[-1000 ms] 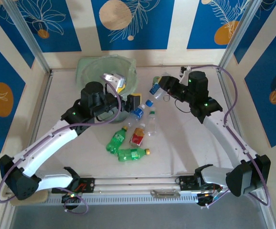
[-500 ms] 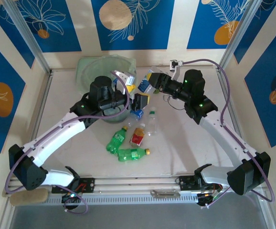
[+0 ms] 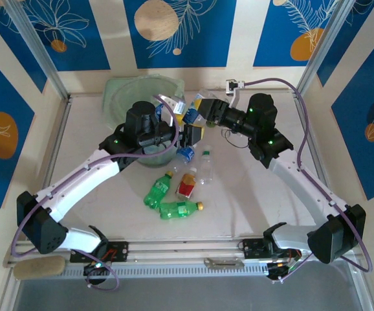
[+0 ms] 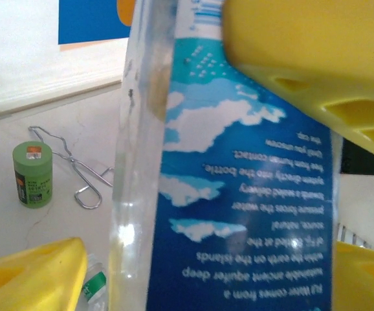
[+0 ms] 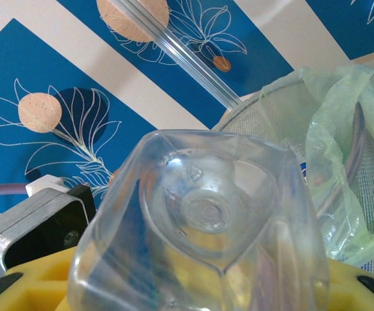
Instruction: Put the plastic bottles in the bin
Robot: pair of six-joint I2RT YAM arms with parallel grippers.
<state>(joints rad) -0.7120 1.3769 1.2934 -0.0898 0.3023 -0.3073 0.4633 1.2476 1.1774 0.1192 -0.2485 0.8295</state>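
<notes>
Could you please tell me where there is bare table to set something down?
The widest bare table lies between the loose bottles and the right arm. A smaller strip lies left of the bin, above the left arm. The middle is crowded, around the bottles beside the bin.

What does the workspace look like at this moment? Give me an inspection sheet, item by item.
Surface: pale table, no spills seen.
Job's things: bag-lined bin at the far left; five bottles lie loose mid-table, among them a red-labelled bottle and two green bottles.
Clutter: olive-green cylinder standing upright beside wire tongs.
Grippers: right gripper shut on a clear bottle beside the bin; left gripper has its jaws apart around a blue-labelled bottle, with a gap on one side.
Cables: a purple cable loops off each arm.
Surroundings: blue-and-cream patterned walls and metal frame posts.
</notes>
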